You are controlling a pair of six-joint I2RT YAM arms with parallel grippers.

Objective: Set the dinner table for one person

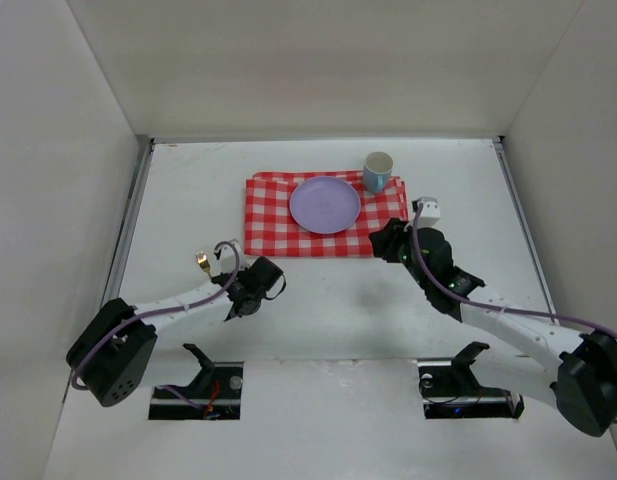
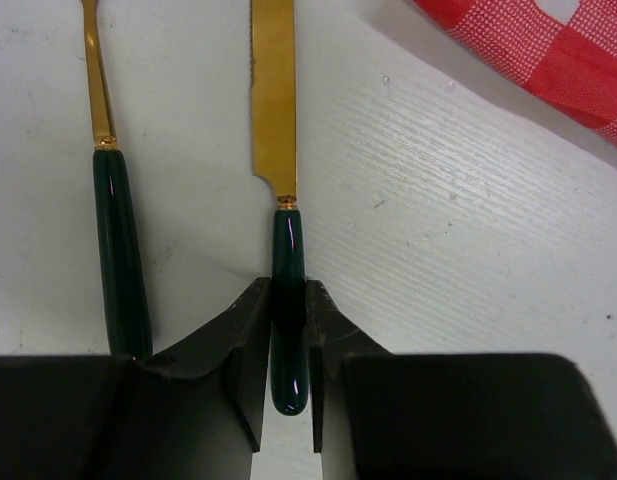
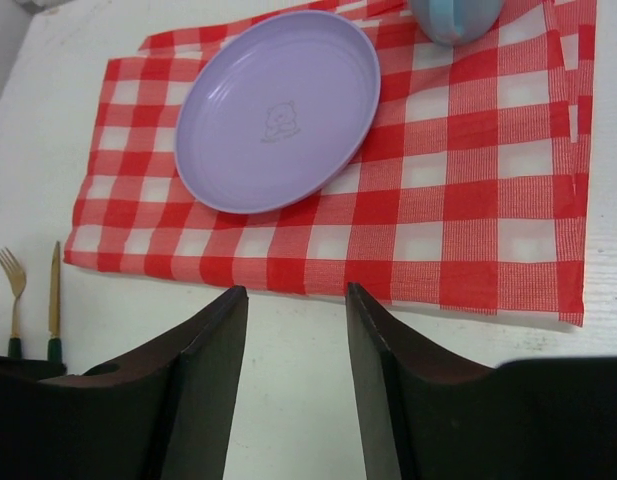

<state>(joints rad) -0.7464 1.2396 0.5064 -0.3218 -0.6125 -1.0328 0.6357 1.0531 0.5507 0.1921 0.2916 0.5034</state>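
1. White dinner table (image 1: 338,320): plain flat top with a grey rail along the left and right sides and white walls around it. It carries everything below.
2. Red-and-white checkered cloth (image 1: 273,228): lies flat at the middle of the far half. Its right edge is folded or doubled.
3. Lavender plate (image 1: 325,204): sits on the cloth, roughly centred, right way up, with a small faint print in the middle.
4. Right gripper (image 3: 293,300): fingers spread, nothing between them. It sits just off the cloth's near right corner, pointing along the cloth toward the plate.
5. Left gripper (image 2: 286,300): clamped on the knife handle, left of the cloth's near edge and well clear of the plate.
6. Light blue mug (image 1: 377,172): upright at the cloth's far right, just beside the plate rim.
7. Knife (image 2: 274,110): gold blade and dark green handle. The handle end is pinched between the left fingers and the blade points away from the wrist. Cannot tell whether the blade touches the table.
8. Fork (image 2: 113,230): same gold and green. It lies on bare table just left of the knife, parallel to it and not touching, outside the jaws.
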